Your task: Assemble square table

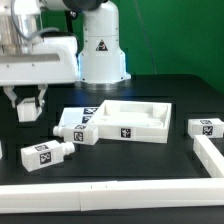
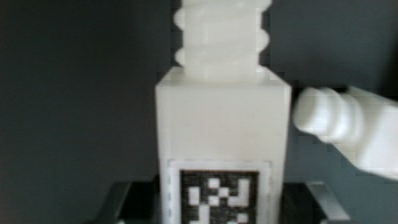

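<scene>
In the exterior view my gripper (image 1: 28, 107) hangs low over the table at the left. It is shut on a white blocky leg (image 2: 222, 110). The wrist view shows that leg upright between my dark fingers (image 2: 134, 200), its black-and-white tag toward the camera and its ribbed screw end pointing away. A second leg (image 2: 352, 128) lies right beside the held one. The square plate (image 1: 150, 125) rests mid-table, rim up. Loose legs lie left of the plate (image 1: 78, 130), nearer the front (image 1: 48, 153), and at the exterior view's right (image 1: 208, 127).
A long white border rail (image 1: 110, 192) runs along the front of the table and turns up the exterior view's right side (image 1: 212, 155). The robot's white base (image 1: 100, 50) stands behind the plate.
</scene>
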Robot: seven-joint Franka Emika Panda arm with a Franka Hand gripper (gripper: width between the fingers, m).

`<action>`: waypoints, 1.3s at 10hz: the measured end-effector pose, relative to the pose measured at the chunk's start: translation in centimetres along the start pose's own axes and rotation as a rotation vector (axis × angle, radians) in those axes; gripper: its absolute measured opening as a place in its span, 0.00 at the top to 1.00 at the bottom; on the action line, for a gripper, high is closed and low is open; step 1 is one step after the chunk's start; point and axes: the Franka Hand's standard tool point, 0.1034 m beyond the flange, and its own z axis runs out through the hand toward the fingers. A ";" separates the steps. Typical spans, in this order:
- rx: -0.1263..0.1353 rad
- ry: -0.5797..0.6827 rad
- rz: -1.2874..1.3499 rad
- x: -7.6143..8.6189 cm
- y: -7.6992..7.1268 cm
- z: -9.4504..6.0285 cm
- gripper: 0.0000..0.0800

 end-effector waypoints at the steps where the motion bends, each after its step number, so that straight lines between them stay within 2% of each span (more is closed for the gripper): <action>1: -0.036 0.001 -0.014 -1.4 0.6 1.3 0.65; 2: -0.045 -0.015 -0.009 -2.4 0.9 2.3 0.65; 4: -0.045 -0.018 -0.009 -2.6 0.9 2.4 0.65; 5: -0.046 -0.020 -0.010 -2.6 0.9 2.4 0.56; 6: -0.038 -0.025 -0.018 -2.5 0.6 2.4 0.56; 7: -0.021 -0.022 -0.051 -1.7 -0.4 1.6 0.39; 8: -0.018 -0.010 -0.099 -0.9 -1.0 0.8 0.23; 9: 0.005 -0.025 -0.154 -0.3 -2.0 0.0 0.23; 10: 0.009 -0.018 -0.244 0.9 -2.8 -1.3 0.20; 11: 0.005 -0.009 -0.324 1.2 -3.2 -1.7 0.19; 13: 0.008 -0.019 -0.303 0.8 -3.0 -1.3 0.19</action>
